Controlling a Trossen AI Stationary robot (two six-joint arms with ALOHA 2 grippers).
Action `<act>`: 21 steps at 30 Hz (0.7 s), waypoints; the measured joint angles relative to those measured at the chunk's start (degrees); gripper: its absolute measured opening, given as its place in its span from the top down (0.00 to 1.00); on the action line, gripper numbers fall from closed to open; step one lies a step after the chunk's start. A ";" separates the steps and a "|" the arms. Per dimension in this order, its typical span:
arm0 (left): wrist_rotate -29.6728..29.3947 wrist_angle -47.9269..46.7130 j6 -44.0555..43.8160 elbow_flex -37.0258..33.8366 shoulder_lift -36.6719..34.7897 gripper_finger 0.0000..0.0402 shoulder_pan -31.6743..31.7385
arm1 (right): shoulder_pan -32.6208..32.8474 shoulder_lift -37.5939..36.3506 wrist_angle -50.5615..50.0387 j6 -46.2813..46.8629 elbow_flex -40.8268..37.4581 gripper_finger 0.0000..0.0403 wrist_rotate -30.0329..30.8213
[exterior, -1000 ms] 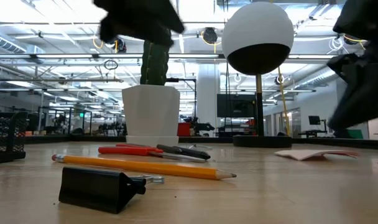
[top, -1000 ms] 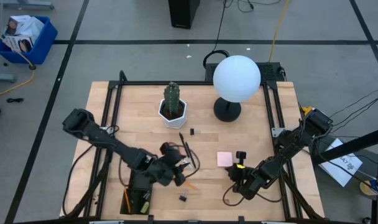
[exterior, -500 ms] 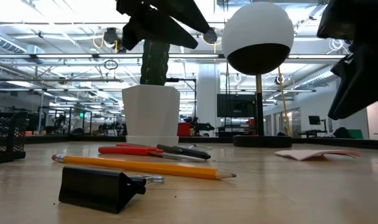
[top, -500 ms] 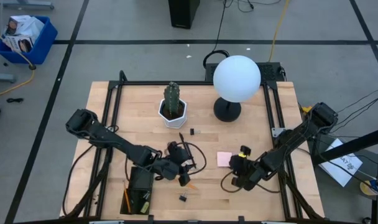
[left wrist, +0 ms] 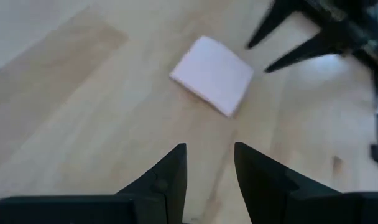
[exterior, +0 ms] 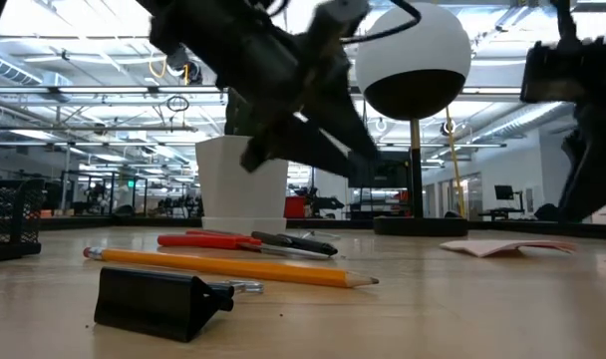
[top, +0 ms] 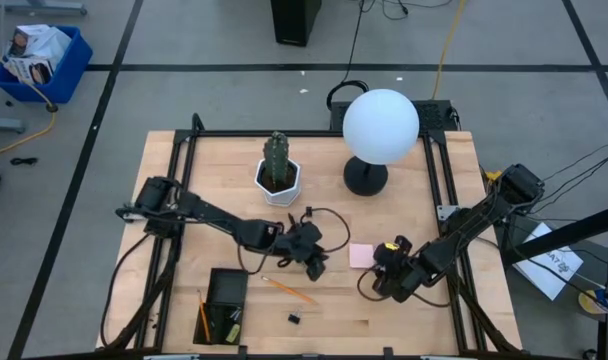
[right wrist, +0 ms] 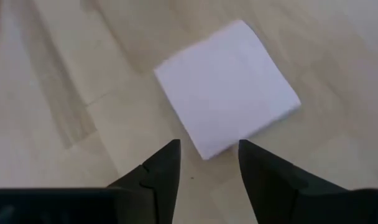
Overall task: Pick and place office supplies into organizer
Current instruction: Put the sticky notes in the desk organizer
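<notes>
A pink sticky-note pad point(top: 361, 255) lies flat on the table between my two grippers. My left gripper point(top: 319, 258) hovers open just left of it, with nothing between its fingers point(left wrist: 170, 171). My right gripper point(top: 382, 262) stands open just right of the pad point(right wrist: 229, 93), also empty. An orange pencil point(top: 289, 291) and a black clip point(top: 295, 318) lie nearer the front edge. In the low view, red-handled scissors point(exterior: 208, 240) and dark pens point(exterior: 293, 242) lie beyond the pencil point(exterior: 223, 267). The black organizer point(top: 224, 305) stands front left.
A cactus in a white pot point(top: 277, 172) and a round white lamp point(top: 381, 125) on a dark base stand toward the far edge. A loose dark cable point(top: 329, 215) loops above the left gripper. A small dark item point(top: 311, 212) lies near the pot.
My left gripper has swung from beside the organizer toward the table's right and far side, ending close to the sticky-note pad. My right gripper has moved toward the far edge, closer to the pad. The pencil, clip and scissors have stayed put.
</notes>
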 joint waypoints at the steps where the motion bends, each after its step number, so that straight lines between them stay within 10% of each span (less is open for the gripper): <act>1: 0.24 -0.71 -0.32 -0.05 0.00 0.65 0.45 | -0.28 -0.04 -1.05 2.03 -0.26 0.61 -1.11; 21: 4.26 -0.45 1.67 -0.02 0.53 0.67 2.09 | -4.91 -3.95 18.93 19.29 -12.64 0.61 -5.91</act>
